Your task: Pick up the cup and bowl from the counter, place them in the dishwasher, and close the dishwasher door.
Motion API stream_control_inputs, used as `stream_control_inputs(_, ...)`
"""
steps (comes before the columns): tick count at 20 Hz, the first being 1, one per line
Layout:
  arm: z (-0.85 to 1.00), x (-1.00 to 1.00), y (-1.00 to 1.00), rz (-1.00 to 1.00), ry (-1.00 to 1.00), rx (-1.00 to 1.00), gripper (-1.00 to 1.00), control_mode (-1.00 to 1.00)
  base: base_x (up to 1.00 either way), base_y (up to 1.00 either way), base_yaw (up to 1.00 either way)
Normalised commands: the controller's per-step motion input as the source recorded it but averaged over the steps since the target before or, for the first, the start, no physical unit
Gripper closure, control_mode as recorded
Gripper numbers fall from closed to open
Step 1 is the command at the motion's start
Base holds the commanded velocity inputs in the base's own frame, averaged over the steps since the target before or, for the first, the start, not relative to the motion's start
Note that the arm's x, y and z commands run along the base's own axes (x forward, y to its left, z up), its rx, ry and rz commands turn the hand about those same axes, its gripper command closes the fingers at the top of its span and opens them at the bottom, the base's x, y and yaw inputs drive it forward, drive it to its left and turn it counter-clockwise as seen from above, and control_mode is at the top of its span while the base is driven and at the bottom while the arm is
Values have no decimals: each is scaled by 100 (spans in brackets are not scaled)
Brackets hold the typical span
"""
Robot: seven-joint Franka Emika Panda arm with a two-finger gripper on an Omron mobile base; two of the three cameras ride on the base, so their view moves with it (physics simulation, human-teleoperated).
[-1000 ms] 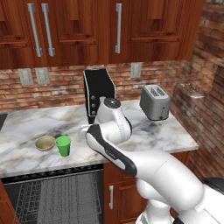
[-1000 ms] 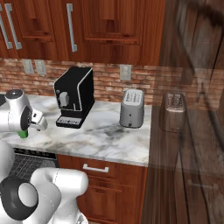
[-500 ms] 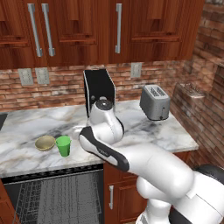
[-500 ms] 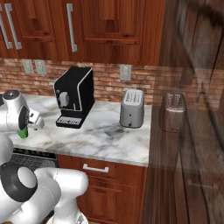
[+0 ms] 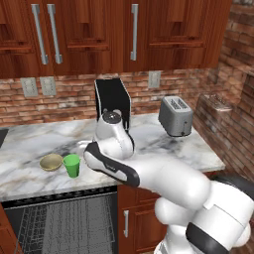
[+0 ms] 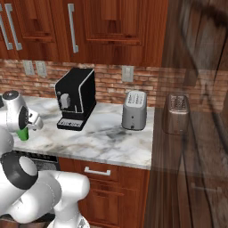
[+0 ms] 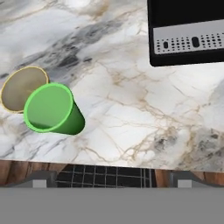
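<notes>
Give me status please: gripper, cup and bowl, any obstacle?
Gripper open, empty, above the counter. Cup upright beside bowl, both on counter. Dishwasher open below. Nothing between gripper and cup.

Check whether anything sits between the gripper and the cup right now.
Nothing visible does. In the hand view the open gripper looks down on bare counter, with the cup off to one side. The bowl sits just behind the cup, on its far side.

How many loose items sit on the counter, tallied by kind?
Cup: 1
Bowl: 1
Coffee machine: 1
Toaster: 1
Total: 4
</notes>
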Motion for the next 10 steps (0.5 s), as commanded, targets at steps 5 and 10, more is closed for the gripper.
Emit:
stream_control_inputs(5,-14,18,22,0,0,0,-100,-100,0,0,0)
stream_control_inputs(10,-19,24,17,0,0,0,-100,-100,0,0,0)
